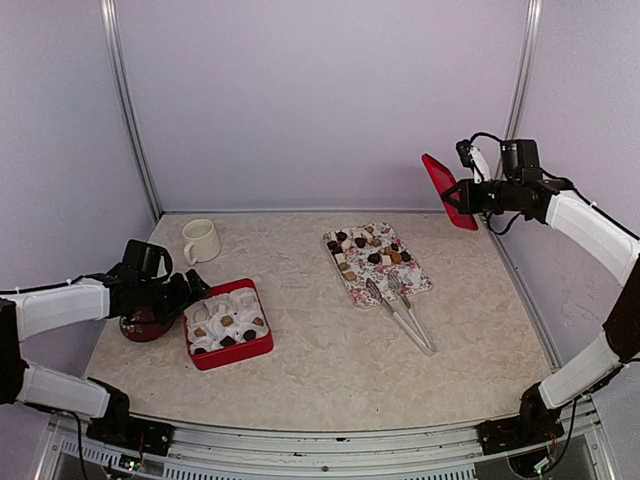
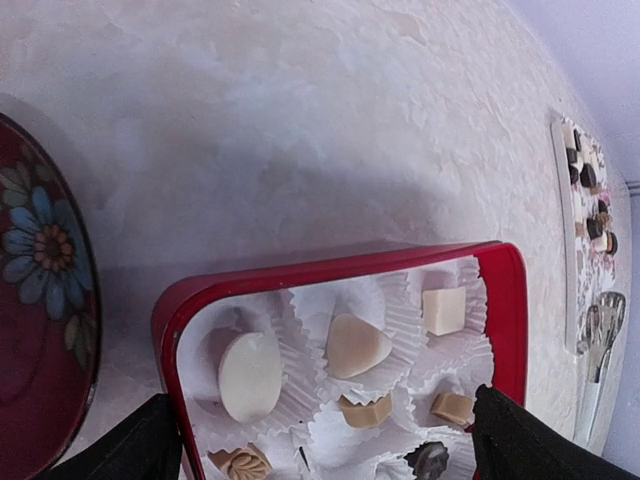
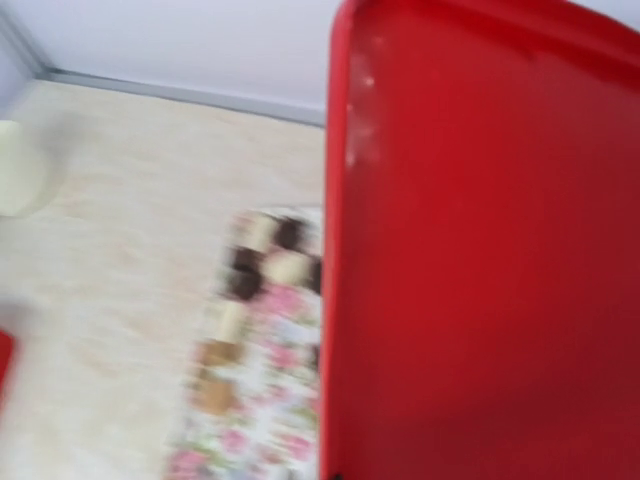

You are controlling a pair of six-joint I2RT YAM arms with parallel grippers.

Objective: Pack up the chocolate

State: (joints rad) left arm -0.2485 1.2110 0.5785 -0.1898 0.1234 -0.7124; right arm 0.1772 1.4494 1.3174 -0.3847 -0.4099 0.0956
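An open red box (image 1: 262, 346) holds white paper cups with several chocolate pieces (image 1: 227, 321). In the left wrist view the box (image 2: 330, 265) shows cream, tan and dark pieces (image 2: 250, 375). My left gripper (image 1: 192, 293) (image 2: 325, 432) is wide open over the box's left end. More chocolates (image 1: 362, 242) lie on a floral tray (image 1: 412, 284), blurred in the right wrist view (image 3: 255, 400). My right gripper (image 1: 462, 197) is raised at the far right, shut on a red lid (image 1: 440, 182) (image 3: 480, 250). Its fingers are hidden in the right wrist view.
A dark red flowered dish (image 1: 145, 327) (image 2: 40, 300) sits left of the box under my left arm. A cream mug (image 1: 202, 240) stands behind it. Metal tongs (image 1: 405, 312) (image 2: 600, 330) lie at the tray's near end. Walls close in the back and both sides.
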